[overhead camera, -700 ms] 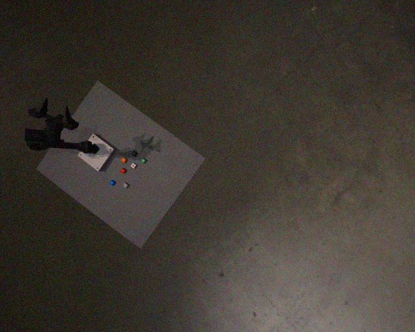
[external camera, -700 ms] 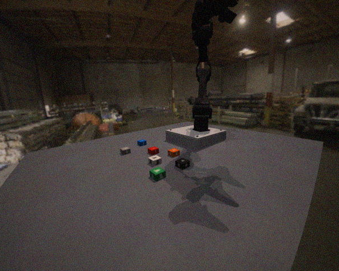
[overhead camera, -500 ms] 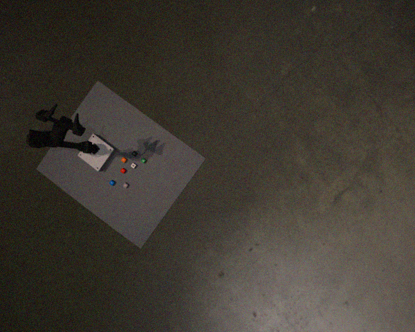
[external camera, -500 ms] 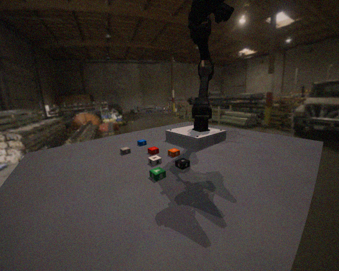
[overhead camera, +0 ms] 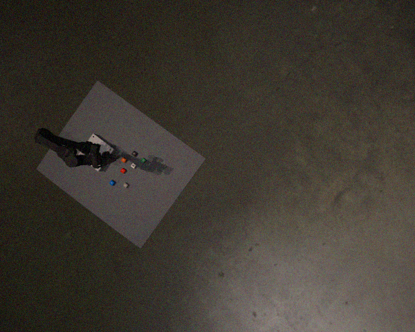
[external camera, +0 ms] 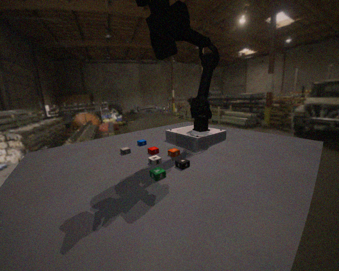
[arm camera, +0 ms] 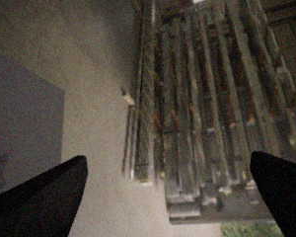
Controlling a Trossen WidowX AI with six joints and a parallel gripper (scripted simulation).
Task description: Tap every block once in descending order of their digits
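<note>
From the top, the arm point(overhead camera: 72, 151) is reaching across the white base point(overhead camera: 99, 142), and seven blocks are sitting just beyond that base: orange point(overhead camera: 124, 160), black point(overhead camera: 135, 153), white point(overhead camera: 133, 165), green point(overhead camera: 142, 160), red point(overhead camera: 122, 170), blue point(overhead camera: 111, 182) and grey point(overhead camera: 126, 185). In the exterior view, the arm is rising from the base and bending high overhead, well above the blocks, likely for a clean descent; the digits are too small to read. At the wrist, the gripper point(arm camera: 170, 197) is showing both fingers spread wide with nothing between them, pointing past the table edge point(arm camera: 59, 123), ready for a first tap.
</note>
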